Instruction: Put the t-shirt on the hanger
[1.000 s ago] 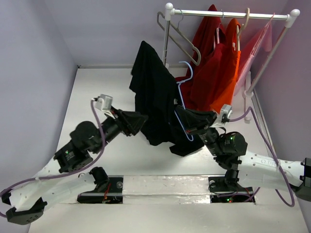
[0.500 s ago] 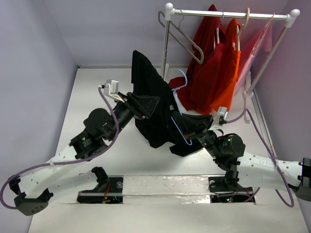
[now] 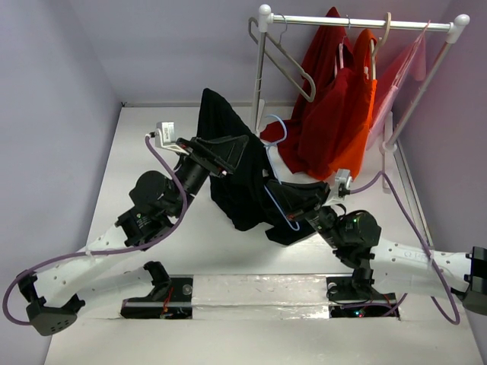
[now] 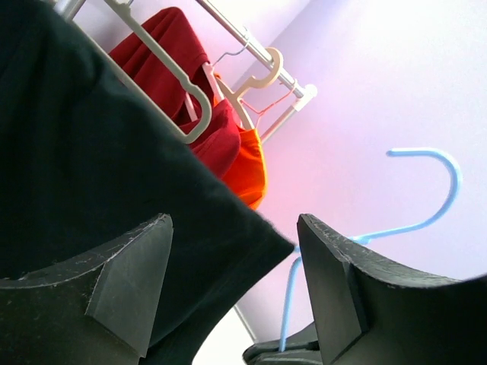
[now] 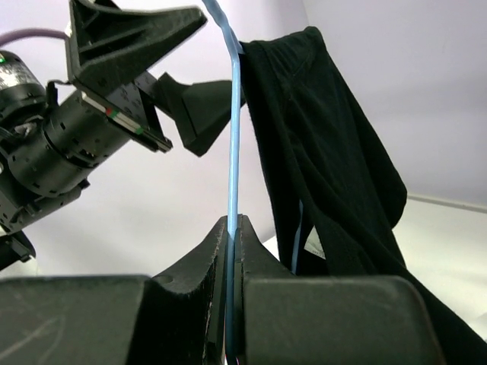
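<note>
The black t-shirt (image 3: 236, 182) hangs draped over the light-blue wire hanger (image 3: 277, 122), whose hook sticks out at the shirt's upper right. My right gripper (image 3: 283, 199) is shut on the hanger's wire low on the shirt's right side; in the right wrist view the gripper (image 5: 232, 222) pinches the wire of the hanger (image 5: 233, 114), with the t-shirt (image 5: 327, 152) hanging to its right. My left gripper (image 3: 242, 152) is open at the shirt's upper part. In the left wrist view the gripper (image 4: 234, 228) stands wide open, an edge of the t-shirt (image 4: 91, 167) lies between the fingers, and the hanger's hook (image 4: 449, 182) shows to the right.
A white garment rack (image 3: 358, 21) stands at the back right with red garments (image 3: 335, 114), an orange one and a pink one (image 3: 407, 65). A thicker beige-grey hanger (image 3: 285, 65) and a tan hanger (image 3: 384, 30) hang on its rail. Walls close the left and back.
My left arm has swung up and right, from the shirt's lower left to its upper part. The shirt's top and the hanger's hook have shifted left. The right gripper keeps its hold.
</note>
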Tool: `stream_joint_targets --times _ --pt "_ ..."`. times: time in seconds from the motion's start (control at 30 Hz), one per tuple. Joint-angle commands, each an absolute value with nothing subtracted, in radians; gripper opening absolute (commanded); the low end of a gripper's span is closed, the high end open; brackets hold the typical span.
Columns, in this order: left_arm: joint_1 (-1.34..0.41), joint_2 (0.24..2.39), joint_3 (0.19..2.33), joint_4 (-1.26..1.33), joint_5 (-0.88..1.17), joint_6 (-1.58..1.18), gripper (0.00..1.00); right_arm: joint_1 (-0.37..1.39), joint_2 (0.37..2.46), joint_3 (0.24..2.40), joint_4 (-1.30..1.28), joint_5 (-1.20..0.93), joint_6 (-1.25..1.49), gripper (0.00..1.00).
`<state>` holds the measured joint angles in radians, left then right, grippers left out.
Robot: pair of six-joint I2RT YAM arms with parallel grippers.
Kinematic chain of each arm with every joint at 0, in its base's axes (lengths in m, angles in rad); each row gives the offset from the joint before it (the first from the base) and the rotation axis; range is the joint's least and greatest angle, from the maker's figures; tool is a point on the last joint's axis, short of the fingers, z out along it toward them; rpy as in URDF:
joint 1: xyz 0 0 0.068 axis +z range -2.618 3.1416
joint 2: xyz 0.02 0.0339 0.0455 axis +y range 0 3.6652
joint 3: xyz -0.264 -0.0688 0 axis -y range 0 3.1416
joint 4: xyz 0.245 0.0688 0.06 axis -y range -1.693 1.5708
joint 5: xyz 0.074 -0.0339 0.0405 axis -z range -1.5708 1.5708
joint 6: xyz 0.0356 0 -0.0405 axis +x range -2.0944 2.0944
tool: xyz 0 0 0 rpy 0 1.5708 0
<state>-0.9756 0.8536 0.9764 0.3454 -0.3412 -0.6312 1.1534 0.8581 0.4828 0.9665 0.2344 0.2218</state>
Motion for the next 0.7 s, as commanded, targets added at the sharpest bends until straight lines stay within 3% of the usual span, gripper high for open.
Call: stream_joint_targets --times 0.0,0.43,0.53,0.6,0.63,0.67 --pt "-0.980 0.860 0.998 0.413 -0.351 -0.643 0.64 1.160 0.857 0.492 1.014 0.209 0.230 0.00" --pt "-0.980 0.971 1.051 0.362 -0.364 -0.684 0.64 1.160 0.940 0.580 0.936 0.147 0.222 0.00" --pt "-0.980 0.950 0.994 0.434 -0.382 -0.695 0.55 1.160 0.954 0.601 0.905 0.143 0.219 0.00" --pt "-0.980 0.939 0.964 0.459 -0.394 -0.706 0.43 1.160 0.974 0.624 0.885 0.141 0.219 0.00" --pt "-0.980 0.937 0.957 0.463 -0.399 -0.710 0.37 1.160 0.980 0.630 0.876 0.140 0.219 0.00" --pt "-0.980 0.936 0.953 0.468 -0.403 -0.718 0.21 1.160 0.992 0.635 0.873 0.143 0.221 0.00"
